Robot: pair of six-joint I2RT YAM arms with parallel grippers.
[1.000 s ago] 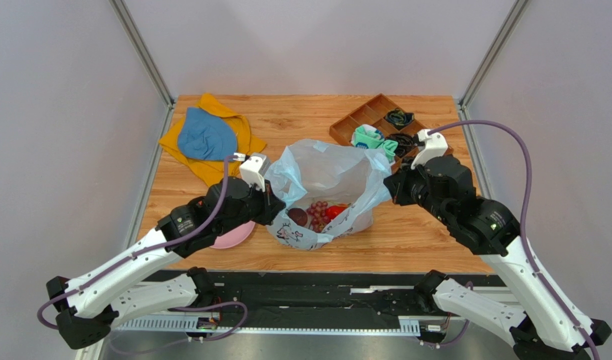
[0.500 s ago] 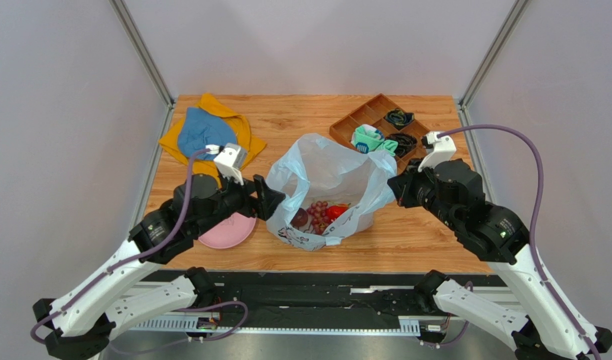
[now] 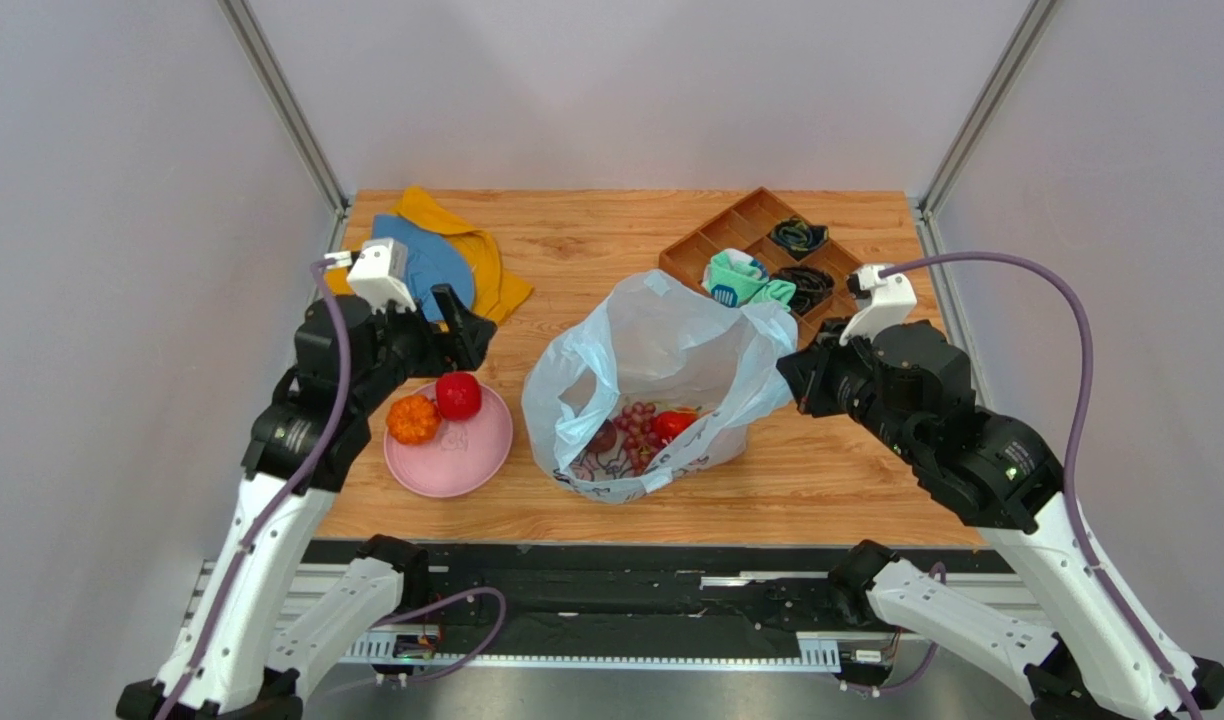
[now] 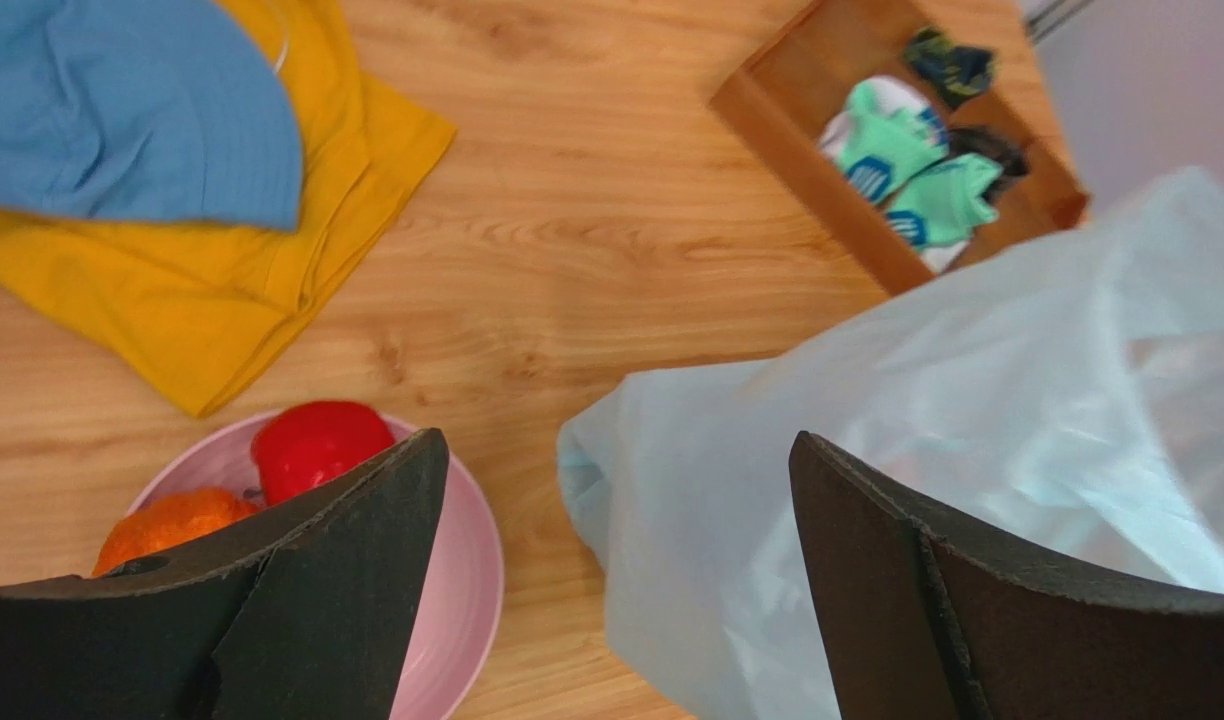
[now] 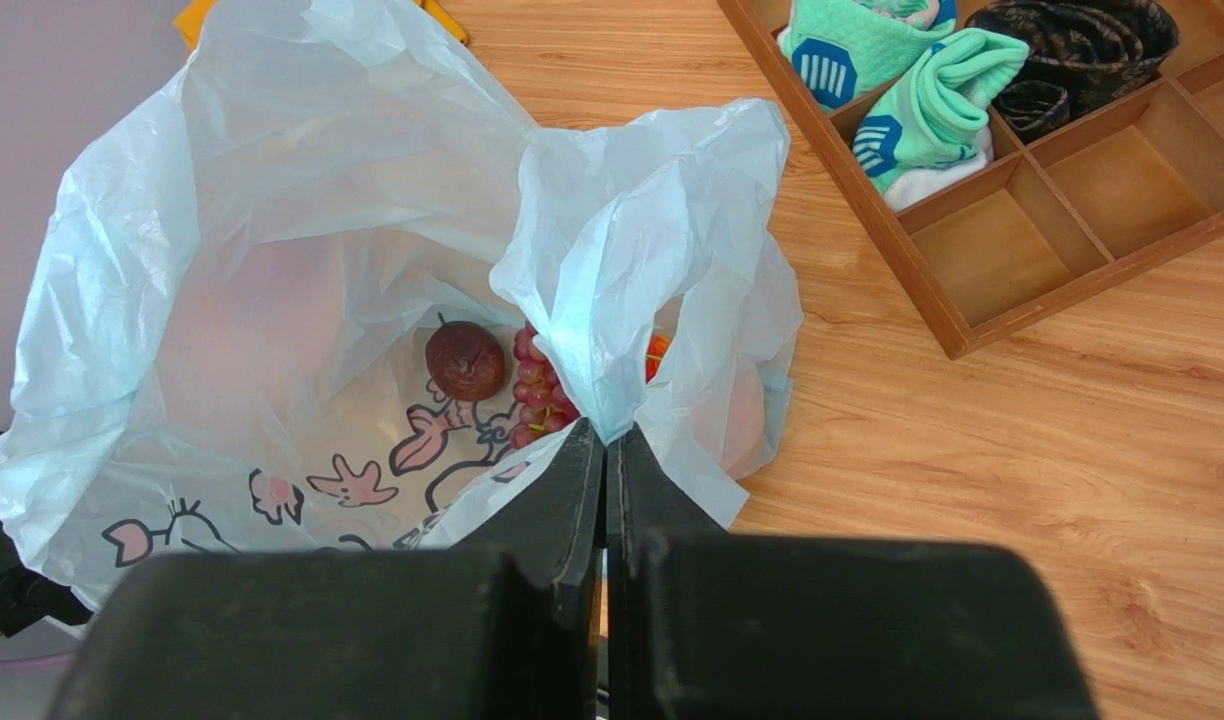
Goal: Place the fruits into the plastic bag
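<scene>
The wooden table (image 3: 603, 240) carries everything. At its middle sits the bag (image 3: 656, 338), pale blue and crinkled, with its mouth gaping upward. Its long axis runs across the table, from the near left corner of the bag up to its far right corner. The cartoon print faces the near edge.

The right gripper (image 5: 603, 443) is at the bag's right side. Its jaws are pressed together on a fold of the rim, holding that side up. The left gripper (image 4: 615, 450) is spread wide and holds nothing. It hangs over bare wood just beyond the plate, between the bag and the cloths.

At the far left a yellow cloth (image 3: 483, 270) lies flat with a blue cloth (image 3: 423, 263) on top of it. At the far right is a wooden tray (image 5: 874, 225) with compartments, with mint socks (image 5: 904, 105) and dark ones in its middle cells.

The pink plate (image 3: 483, 450) sits left of the bag, apart from it. Two fruits rest on it, touching: an apple (image 3: 456, 395) on the far side and an orange (image 3: 412, 420) to its left.

Inside the bag, on the bottom, lie a bunch of grapes (image 5: 536, 383), a plum (image 5: 467, 360) just left of them with its stem up, and a red fruit (image 3: 671, 425) on the grapes' right, mostly hidden by the pinched fold in the right wrist view.
</scene>
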